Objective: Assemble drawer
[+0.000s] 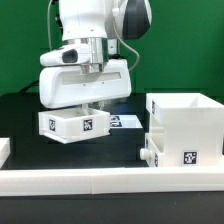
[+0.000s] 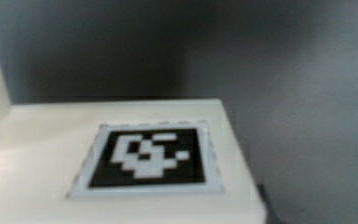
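The arm hangs over a small tray [image 1: 72, 123] at nine o'clock on the black desk [image 1: 20, 110], jaws seemingly set down into it and nearly shut on its wall. The box shell [image 1: 184, 128] waits at three o'clock, a second tray [image 1: 152, 150] just beside its near corner. The wrist view shows a tag on the tray's white wall, with the dark desk beyond. Risk: a shallow, off-centre grip lets the tray tilt or slip on lifting.

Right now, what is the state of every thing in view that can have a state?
Pincer: down over the small tray; nearly shut, gripping it.
Small tray: upright, under the pincer, apart from the box shell.
Box shell: upright, open top, at the exterior view's right.
Second tray: at the front of the box shell, knob outward.
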You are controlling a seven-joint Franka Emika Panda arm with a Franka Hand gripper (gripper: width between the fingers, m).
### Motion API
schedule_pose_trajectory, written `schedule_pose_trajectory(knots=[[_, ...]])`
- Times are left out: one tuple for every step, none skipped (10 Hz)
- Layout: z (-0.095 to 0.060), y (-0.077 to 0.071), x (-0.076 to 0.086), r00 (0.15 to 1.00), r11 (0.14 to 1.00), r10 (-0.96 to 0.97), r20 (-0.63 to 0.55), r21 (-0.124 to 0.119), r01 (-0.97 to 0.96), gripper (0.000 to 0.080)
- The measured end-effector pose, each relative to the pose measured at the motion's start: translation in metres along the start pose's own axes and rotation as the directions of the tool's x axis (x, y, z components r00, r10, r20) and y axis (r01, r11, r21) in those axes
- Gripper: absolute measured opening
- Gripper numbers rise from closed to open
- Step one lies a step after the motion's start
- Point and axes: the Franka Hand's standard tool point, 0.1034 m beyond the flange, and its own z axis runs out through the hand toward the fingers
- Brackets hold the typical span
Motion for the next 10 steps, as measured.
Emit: schedule_pose_trajectory(knots=[[-0.003,0.003,0.003,0.992,0.993,-0.122,0.011,0.01,0.122,0.0041],[-0.001,0.003,0.002,0.985,0.986,-0.169,0.009,0.008,0.169,0.0041],[0.0,0.002,0.001,0.969,0.969,-0.249,0.011,0.013,0.249,0.0041],[0.001,0.002,0.0,0.95,0.95,-0.313,0.012,0.014,0.313,0.0041],[0.001,0.002,0.0,0.929,0.929,-0.37,0.013,0.016,0.37,0.0041],[0.001,0.002,0.0,0.886,0.886,-0.464,0.016,0.017,0.464,0.0041],[-0.001,0.006,0.007,0.865,0.865,-0.501,0.019,0.024,0.501,0.0041],[-0.004,0.012,0.015,0.815,0.816,-0.578,0.022,0.025,0.578,0.0041],[-0.007,0.019,0.023,0.778,0.778,-0.628,0.024,0.024,0.627,0.0041],[-0.012,0.024,0.03,0.776,0.776,-0.63,0.025,0.033,0.629,0.0041]])
